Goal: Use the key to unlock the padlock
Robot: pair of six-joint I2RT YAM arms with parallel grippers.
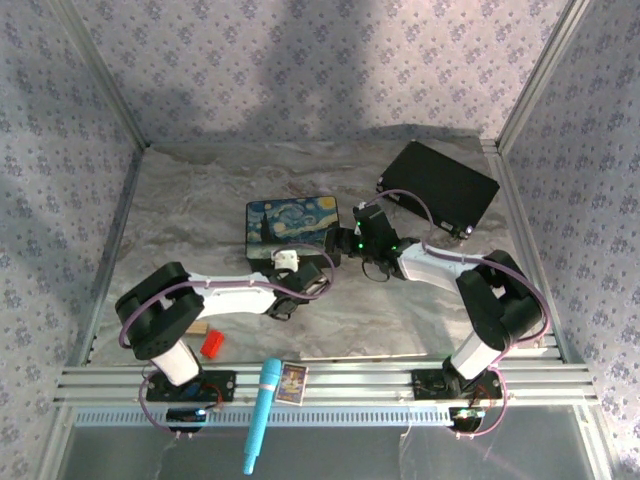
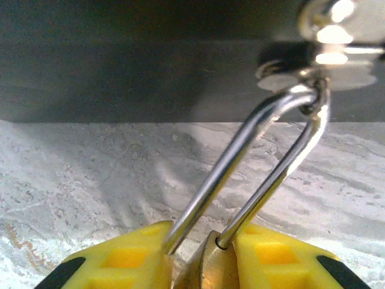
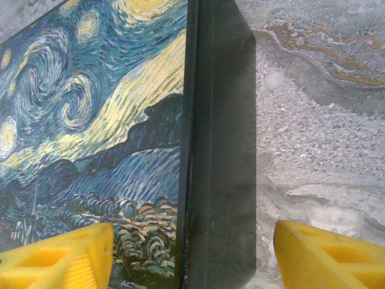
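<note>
Yellow fingertips (image 2: 126, 259) of the left gripper (image 2: 201, 274) crowd the bottom of the left wrist view, clenched on either side of the brass body of the padlock (image 2: 207, 265). Its silvery shackle rises from there and passes through the metal hasp (image 2: 325, 66) on the dark wall of the box (image 2: 150, 72), above the marbled table (image 2: 90, 180). Only the right leg seems to run down into the body, the left leg's end being free beside it, so I judge it already unlocked. In the right wrist view, the right gripper (image 3: 192, 253) is released, its fingers (image 3: 60, 259) wide apart and straddling the box's painted lid and dark side, grasping nothing. From the top external view, the left gripper (image 1: 290, 260) sits at the box's near side and the right gripper (image 1: 358, 243) at its right end. By my reading the lock is steadied; taking its shackle out of the hasp remains.
</note>
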